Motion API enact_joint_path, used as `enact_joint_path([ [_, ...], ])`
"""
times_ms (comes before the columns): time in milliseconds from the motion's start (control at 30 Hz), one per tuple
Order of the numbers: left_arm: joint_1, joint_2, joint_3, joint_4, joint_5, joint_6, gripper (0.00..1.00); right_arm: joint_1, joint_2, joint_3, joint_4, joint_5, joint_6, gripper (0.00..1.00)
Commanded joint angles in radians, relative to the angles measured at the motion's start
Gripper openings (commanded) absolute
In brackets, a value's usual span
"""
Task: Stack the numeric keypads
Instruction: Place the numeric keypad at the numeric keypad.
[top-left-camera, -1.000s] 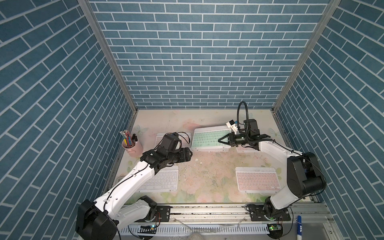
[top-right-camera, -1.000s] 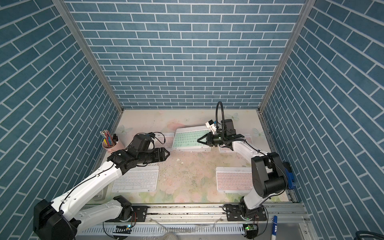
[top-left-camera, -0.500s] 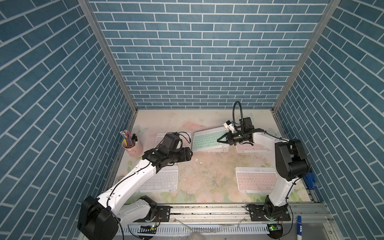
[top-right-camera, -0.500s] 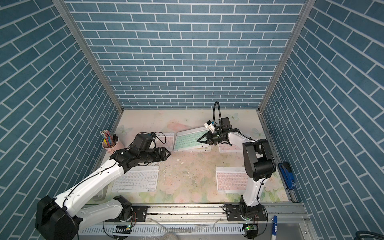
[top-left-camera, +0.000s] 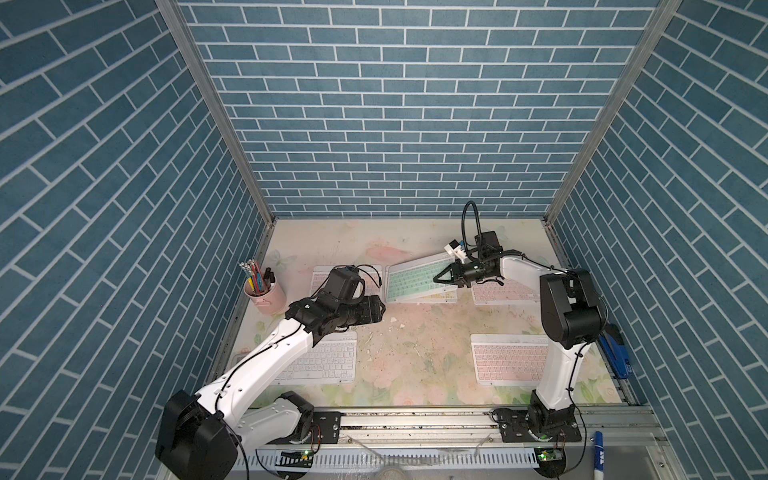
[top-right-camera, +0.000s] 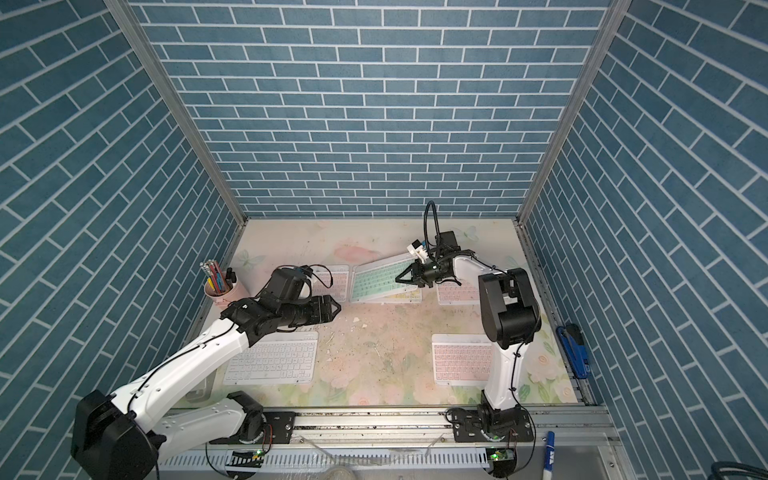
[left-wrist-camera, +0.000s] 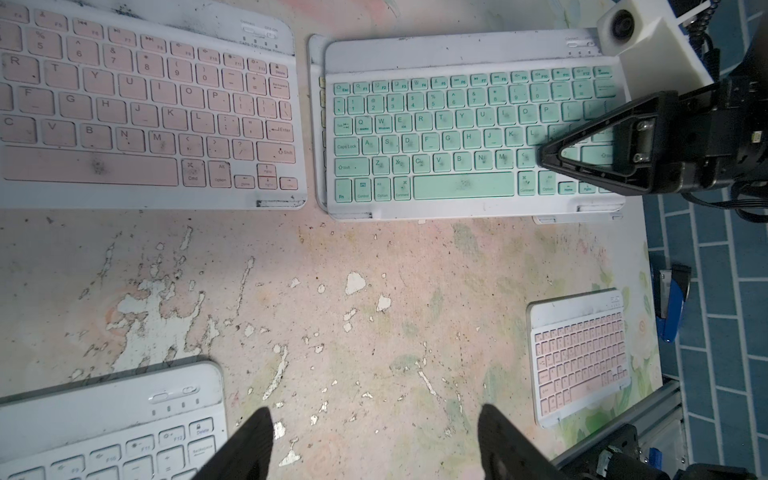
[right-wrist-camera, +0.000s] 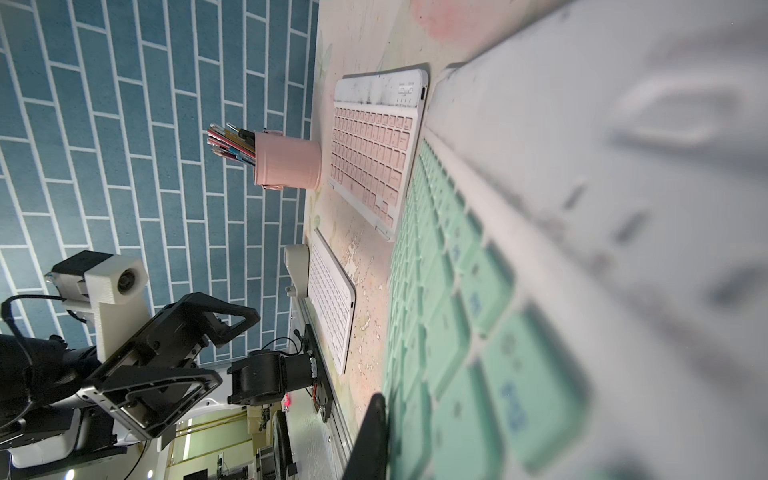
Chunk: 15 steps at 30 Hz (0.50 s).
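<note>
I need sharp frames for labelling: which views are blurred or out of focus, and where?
Right wrist view: the mint green keypad, close to the lens, is heavily blurred, while the pink cup farther away is sharp. Left wrist view: sharp, letters on the pink keypad are readable. Both top views: sharp and evenly lit.
</note>
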Motion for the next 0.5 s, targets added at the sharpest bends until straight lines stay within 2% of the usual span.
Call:
enact_joint_path([
  [0,0.010,0.006,-0.015,0.011,0.004,0.011,0.79,-0.004,0.012,0.044,-0.060,-0.014,-0.095,0.10],
  [233,0.010,0.007,-0.019,0.015,0.003,0.009,0.79,-0.009,0.032,0.063,-0.072,0.017,-0.094,0.17],
  [467,0.010,0.006,-0.022,0.017,0.002,0.009,0.79,-0.009,0.065,0.111,-0.090,0.018,-0.089,0.18],
])
